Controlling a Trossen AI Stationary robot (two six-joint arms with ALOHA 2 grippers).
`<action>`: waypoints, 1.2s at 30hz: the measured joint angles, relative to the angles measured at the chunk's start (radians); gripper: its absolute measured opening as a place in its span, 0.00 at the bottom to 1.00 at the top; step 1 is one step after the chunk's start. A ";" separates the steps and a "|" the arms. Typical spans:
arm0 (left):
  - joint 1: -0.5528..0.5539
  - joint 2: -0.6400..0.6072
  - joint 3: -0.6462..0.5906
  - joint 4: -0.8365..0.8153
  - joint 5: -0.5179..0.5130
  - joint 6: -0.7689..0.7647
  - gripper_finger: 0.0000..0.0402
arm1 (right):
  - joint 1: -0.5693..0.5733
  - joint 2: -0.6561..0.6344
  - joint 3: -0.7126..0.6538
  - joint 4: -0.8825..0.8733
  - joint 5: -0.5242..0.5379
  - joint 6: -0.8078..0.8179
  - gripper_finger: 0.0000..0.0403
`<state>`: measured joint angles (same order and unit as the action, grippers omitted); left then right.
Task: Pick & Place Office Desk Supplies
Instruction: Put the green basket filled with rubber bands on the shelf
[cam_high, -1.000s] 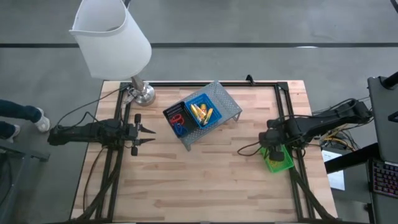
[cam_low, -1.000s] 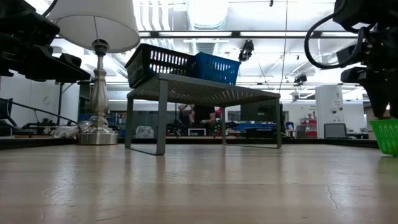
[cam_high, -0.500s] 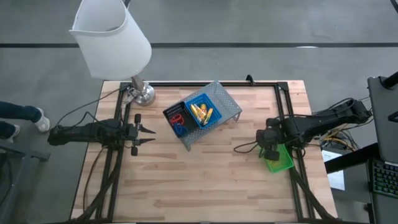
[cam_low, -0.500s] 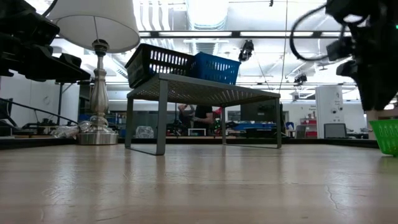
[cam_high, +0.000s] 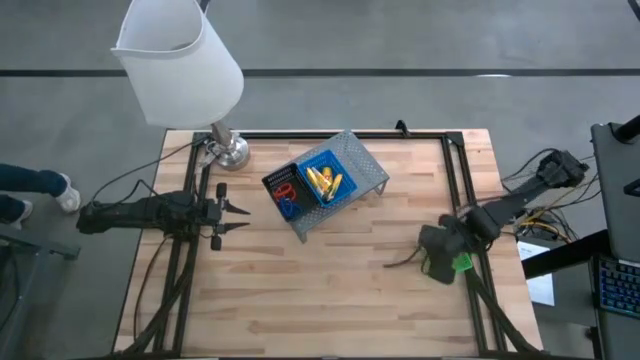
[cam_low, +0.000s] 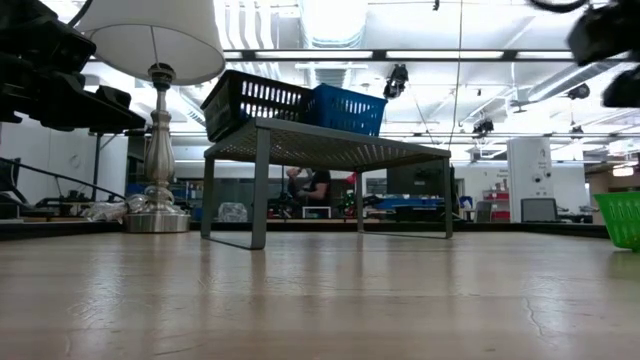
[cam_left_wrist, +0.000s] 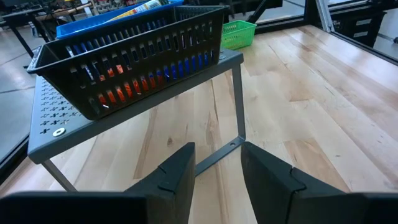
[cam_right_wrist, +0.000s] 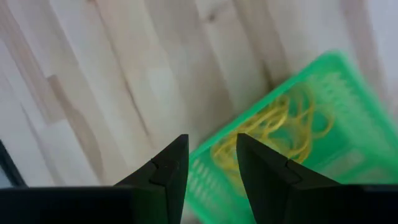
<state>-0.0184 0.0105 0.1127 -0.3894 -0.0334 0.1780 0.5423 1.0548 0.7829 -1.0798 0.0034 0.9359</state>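
The right gripper (cam_high: 436, 266) hangs over the table's right edge, fingers (cam_right_wrist: 165, 171) parted with only a narrow gap and nothing between them, and directly below it sits the green bin (cam_right_wrist: 292, 137), a loose tangle of yellow loops (cam_right_wrist: 273, 127) lying in its bottom. From above, the arm covers most of that bin, just a green corner (cam_high: 461, 263) peeking out beside the gripper; at table height the bin (cam_low: 620, 217) stands upright on the wood at the far right. Well away from this gripper, toward the table's middle, a grey metal riser (cam_high: 362, 170) stands with its long side running diagonally across the boards. On top, the black bin (cam_high: 283, 190) and blue bin (cam_high: 326, 180) sit side by side, touching, in line with that diagonal. The yellow oblong pieces (cam_high: 322, 182) lie in the blue bin, long axes at differing angles; red and blue loops (cam_high: 287, 198) lie in the black one. Over on the other side, the left gripper (cam_high: 232, 212) waits above the table's left part, pointing at the riser, fingers (cam_left_wrist: 171, 180) slightly apart and empty; straight ahead of it the black bin's mesh wall (cam_left_wrist: 143, 62) shows red and blue through the slots. The lamp (cam_high: 180, 60) with its metal base (cam_high: 229, 150) stands at the far left corner, beyond the left gripper and clear of both bins.
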 joint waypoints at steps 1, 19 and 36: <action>0.000 0.000 0.000 0.000 0.000 0.000 0.33 | 0.037 0.009 0.000 0.000 0.003 0.059 0.32; 0.000 0.000 0.000 0.000 0.000 0.000 0.33 | 0.405 0.271 0.046 0.013 0.016 0.318 0.36; 0.000 0.000 0.000 0.000 0.000 0.000 0.33 | 0.422 0.356 0.008 -0.004 0.031 0.230 0.35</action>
<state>-0.0182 0.0105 0.1127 -0.3896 -0.0338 0.1777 0.9642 1.4105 0.7906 -1.0838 0.0348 1.1656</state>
